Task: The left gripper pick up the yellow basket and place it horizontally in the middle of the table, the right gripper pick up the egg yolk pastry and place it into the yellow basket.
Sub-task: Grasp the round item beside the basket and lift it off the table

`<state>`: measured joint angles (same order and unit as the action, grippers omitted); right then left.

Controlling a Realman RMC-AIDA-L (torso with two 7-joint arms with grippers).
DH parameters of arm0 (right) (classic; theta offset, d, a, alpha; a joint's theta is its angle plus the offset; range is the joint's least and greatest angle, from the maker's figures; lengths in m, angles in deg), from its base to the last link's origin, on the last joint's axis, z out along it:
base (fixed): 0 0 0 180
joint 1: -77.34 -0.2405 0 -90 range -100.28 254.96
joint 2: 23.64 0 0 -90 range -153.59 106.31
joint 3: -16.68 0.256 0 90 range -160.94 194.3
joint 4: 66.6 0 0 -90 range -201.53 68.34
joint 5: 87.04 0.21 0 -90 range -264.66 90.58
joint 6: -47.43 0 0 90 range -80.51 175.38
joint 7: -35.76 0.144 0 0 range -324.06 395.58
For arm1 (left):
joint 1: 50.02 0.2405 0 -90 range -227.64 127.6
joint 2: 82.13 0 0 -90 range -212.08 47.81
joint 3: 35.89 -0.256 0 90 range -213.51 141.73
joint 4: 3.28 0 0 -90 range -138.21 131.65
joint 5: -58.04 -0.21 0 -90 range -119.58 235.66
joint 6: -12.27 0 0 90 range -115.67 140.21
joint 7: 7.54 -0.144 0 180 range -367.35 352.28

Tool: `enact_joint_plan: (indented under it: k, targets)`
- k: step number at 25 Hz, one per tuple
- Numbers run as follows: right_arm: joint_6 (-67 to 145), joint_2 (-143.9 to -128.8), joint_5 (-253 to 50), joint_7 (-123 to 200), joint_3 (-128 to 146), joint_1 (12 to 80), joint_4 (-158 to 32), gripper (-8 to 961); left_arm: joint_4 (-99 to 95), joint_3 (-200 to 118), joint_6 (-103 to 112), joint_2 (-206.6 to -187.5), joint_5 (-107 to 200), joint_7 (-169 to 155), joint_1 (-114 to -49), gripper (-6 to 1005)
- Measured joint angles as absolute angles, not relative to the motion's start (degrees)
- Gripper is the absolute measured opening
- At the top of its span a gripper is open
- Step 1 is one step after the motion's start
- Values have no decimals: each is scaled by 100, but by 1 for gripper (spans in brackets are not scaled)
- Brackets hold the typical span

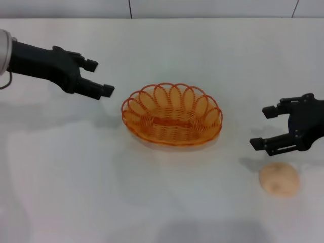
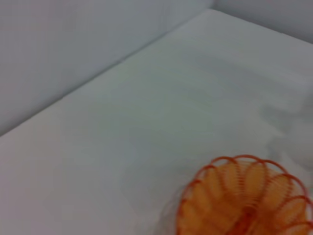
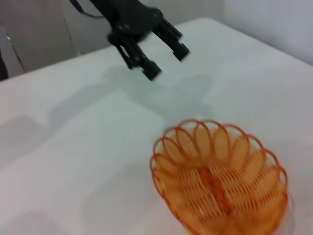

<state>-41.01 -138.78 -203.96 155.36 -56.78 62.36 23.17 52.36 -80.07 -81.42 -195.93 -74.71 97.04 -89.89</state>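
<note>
The yellow basket [image 1: 171, 114] lies flat and empty in the middle of the white table [image 1: 167, 45]; it also shows in the left wrist view [image 2: 247, 200] and the right wrist view [image 3: 220, 178]. My left gripper [image 1: 102, 77] is open and empty, raised to the left of the basket and apart from it; it also shows in the right wrist view [image 3: 166, 58]. The egg yolk pastry [image 1: 279, 179] sits on the table at the front right. My right gripper [image 1: 262, 127] is open and empty, just behind and above the pastry, right of the basket.
A grey wall runs along the table's far edge [image 1: 162, 18]. Bare white tabletop lies between the basket and the pastry.
</note>
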Motion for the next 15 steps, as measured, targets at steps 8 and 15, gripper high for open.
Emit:
enact_joint_plan:
  k: [8, 15]
  targets:
    - [-4334, -13878, -20967, 16067, -5710, 6230, 2583, 839, 5490, -8179, -8571, -19705, -7406, 9353, -8956, 887]
    - [-4491, -13878, -21321, 16241, -5844, 6223, 2691, 839, 5518, -8275, -8617, -19725, -7392, 9392, -8930, 887]
